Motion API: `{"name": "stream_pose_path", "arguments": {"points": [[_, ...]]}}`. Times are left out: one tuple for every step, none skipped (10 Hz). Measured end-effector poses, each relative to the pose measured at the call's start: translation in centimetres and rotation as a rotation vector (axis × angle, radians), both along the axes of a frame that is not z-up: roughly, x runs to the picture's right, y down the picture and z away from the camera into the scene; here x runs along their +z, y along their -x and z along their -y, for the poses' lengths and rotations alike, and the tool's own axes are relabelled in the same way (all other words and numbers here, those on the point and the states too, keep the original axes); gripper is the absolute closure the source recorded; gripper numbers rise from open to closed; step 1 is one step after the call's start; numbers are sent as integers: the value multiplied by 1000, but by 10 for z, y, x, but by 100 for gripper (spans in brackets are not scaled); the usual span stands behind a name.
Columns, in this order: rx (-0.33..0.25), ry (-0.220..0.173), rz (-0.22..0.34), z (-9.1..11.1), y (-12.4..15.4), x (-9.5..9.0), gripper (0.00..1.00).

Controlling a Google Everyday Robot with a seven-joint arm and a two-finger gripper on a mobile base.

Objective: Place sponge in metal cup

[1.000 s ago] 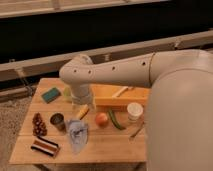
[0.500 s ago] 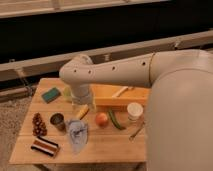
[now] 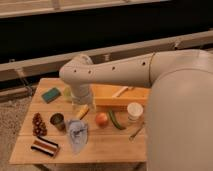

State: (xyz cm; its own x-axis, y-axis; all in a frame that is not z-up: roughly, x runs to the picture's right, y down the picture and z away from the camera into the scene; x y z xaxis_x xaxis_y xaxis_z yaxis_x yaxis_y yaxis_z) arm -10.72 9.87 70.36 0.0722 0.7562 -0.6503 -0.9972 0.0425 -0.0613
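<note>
The teal-green sponge (image 3: 51, 94) lies flat at the back left of the wooden table (image 3: 115, 150). The metal cup (image 3: 57, 120) stands upright at the left, nearer the front than the sponge. My arm reaches in from the right, bends above the table and points down. My gripper (image 3: 81, 106) hangs over the middle of the table, to the right of the sponge and behind and to the right of the cup. It touches neither of them.
A yellow box (image 3: 120, 96) lies at the back right. Dark grapes (image 3: 37, 125), a striped packet (image 3: 45, 146), a blue-white bag (image 3: 77, 134), a small yellow item (image 3: 83, 112), an orange fruit (image 3: 102, 119), a green vegetable (image 3: 116, 120), a white cup (image 3: 134, 111) and a spoon (image 3: 136, 132) crowd the table.
</note>
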Motion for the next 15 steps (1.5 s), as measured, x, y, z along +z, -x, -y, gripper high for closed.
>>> {"name": "stream_pose_path", "arguments": {"points": [[0, 0, 0, 0, 0, 0, 35], [0, 0, 0, 0, 0, 0, 35], [0, 0, 0, 0, 0, 0, 35], [0, 0, 0, 0, 0, 0, 35], [0, 0, 0, 0, 0, 0, 35], [0, 0, 0, 0, 0, 0, 35], [0, 0, 0, 0, 0, 0, 35], [0, 0, 0, 0, 0, 0, 35], [0, 0, 0, 0, 0, 0, 35], [0, 0, 0, 0, 0, 0, 35], [-2, -1, -4, 0, 0, -1, 35], [-17, -8, -21, -2, -1, -1, 35], [-39, -16, -39, -7, 9, 2, 35], [-52, -22, -37, -9, 21, 5, 35], [-56, -31, -36, -7, 33, 14, 35]]}}
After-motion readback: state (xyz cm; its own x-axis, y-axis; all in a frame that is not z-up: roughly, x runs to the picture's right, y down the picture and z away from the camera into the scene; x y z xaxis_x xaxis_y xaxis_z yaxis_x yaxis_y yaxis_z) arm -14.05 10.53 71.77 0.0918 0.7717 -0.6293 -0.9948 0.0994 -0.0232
